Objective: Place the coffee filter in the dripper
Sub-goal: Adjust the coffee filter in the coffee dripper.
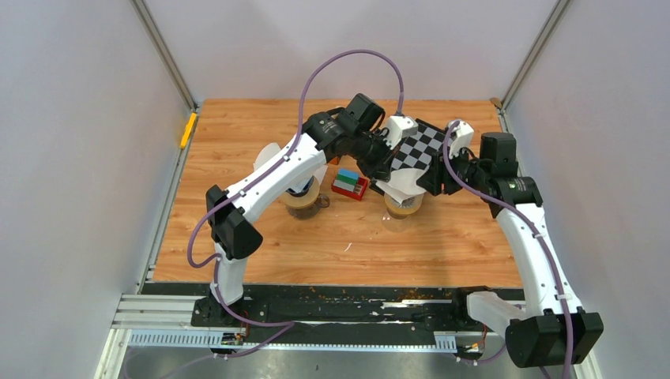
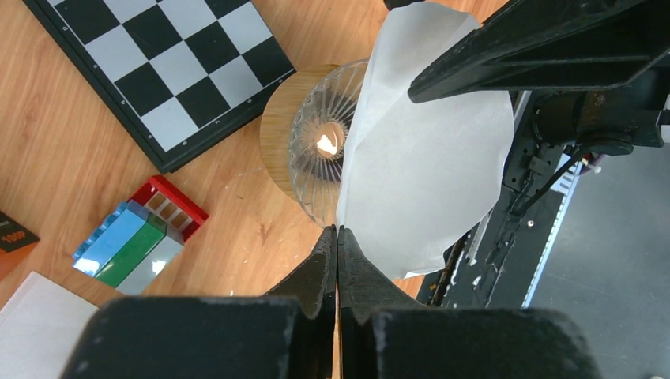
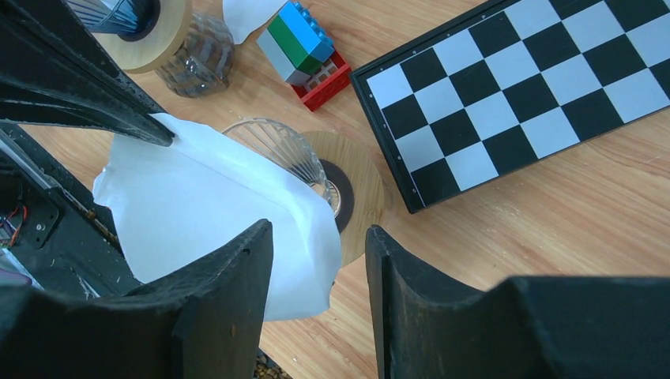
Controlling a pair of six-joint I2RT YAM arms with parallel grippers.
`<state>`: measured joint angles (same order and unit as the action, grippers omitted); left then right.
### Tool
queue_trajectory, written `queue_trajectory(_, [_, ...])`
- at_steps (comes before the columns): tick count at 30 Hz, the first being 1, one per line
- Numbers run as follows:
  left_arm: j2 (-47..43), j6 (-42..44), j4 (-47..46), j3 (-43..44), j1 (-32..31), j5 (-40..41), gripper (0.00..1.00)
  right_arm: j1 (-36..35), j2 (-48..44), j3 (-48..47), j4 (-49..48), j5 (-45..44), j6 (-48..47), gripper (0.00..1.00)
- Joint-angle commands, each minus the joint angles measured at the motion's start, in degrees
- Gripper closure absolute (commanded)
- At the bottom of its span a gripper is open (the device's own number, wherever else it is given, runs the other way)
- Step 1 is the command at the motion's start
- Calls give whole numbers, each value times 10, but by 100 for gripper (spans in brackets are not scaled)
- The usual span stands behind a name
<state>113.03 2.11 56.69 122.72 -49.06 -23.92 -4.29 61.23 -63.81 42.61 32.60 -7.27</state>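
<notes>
Coffee filter [image 2: 427, 174]: white paper, folded flat into a fan shape. It's up in the air right over the dripper [image 2: 316, 150] and hides part of its mouth in both wrist views. It's not opened out and not sitting in the cone. Can't tell if its lower edge touches the glass.

Left gripper [image 2: 337, 234]: fingers pressed tight together with the filter's edge pinched between the tips, no gap at all.

Right gripper [image 3: 320, 233]: fingers clearly apart, nothing clamped. One edge of the filter pokes into the gap and lies along one finger [image 3: 229, 308]. The other finger is off the paper.

Dripper: ribbed clear glass cone in a round wooden collar. It stands upright on the table [image 1: 261, 253], straight under the filter.

Chessboard [image 3: 521, 87]: black and white, lying flat just beside the dripper's collar on the far side.

Toy bricks [image 2: 138, 237]: blue, green and grey strips on a red base. They're near the dripper on the left arm's side, but apart from it.

Glass jar [image 3: 197, 55]: ribbed, with a wooden ring right next to it. It sits further out past the bricks, and in the top view it's under the left arm.

Table: wood-grain board, and the dripper, chessboard, bricks and jar rest on it.

Yellow bit [image 1: 188, 129]: sits at the table's left edge, too small to say what it is.
</notes>
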Motion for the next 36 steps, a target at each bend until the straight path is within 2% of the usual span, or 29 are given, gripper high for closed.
queue_trajectory(1, [-23,15,-14,4,-3,-11,100,3,10,-9,-8,25,-23,52])
queue_trajectory(4, [-24,11,-16,2,-3,-5,96,1,19,-3,-10,29,-25,51])
queue_trajectory(8, [-30,-9,-24,-11,-3,18,75,-7,25,7,-9,21,-28,51])
queue_trajectory(12, [-35,-26,-32,-20,-3,38,63,-16,23,13,-11,9,-28,52])
queue_trajectory(29, [-31,-100,-67,-35,-4,35,52,-32,13,34,-18,-29,-35,53])
queue_trajectory(36, [-32,-118,-86,-58,-4,13,43,-34,15,28,-19,-30,-30,54])
